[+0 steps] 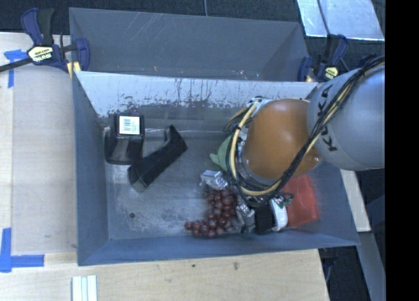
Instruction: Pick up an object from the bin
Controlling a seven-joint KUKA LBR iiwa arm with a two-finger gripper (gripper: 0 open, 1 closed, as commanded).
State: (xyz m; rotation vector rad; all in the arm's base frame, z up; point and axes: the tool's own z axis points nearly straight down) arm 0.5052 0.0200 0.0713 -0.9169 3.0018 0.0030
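A robotics lab bench: grey metal bin under a cabled arm (industrial, silver-bodied).

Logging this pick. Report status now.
Gripper down near bin's front wall, beside the dark red grape bunch. Grasp not confirmed. Red flat thing close on its other side; black pieces at the bin's left well clear.

A single camera looks steeply down into the grey bin from close above; the arm enters from the right.
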